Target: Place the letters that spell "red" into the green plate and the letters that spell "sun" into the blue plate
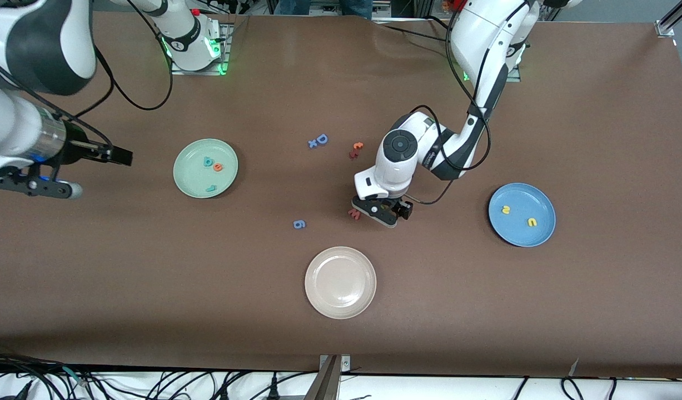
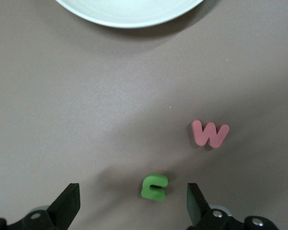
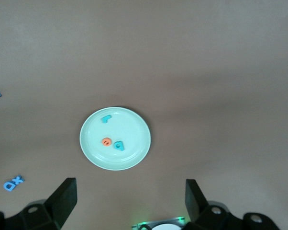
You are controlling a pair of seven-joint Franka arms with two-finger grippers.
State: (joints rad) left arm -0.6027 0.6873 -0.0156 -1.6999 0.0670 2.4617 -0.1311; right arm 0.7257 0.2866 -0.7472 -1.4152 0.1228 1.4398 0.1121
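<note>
In the middle of the surface, my left gripper hangs low with its jaws spread wide, and the green "n" lies between them, next to the pink "w". The green plate has r, e and d in it. The blue plate holds the two yellow letters, so I think only the "n" is left. Next I should go down and pinch just the "n". My right gripper is moving, spread, high over the right arm's end.

Lab: bench-mounted robot arms, cables.
</note>
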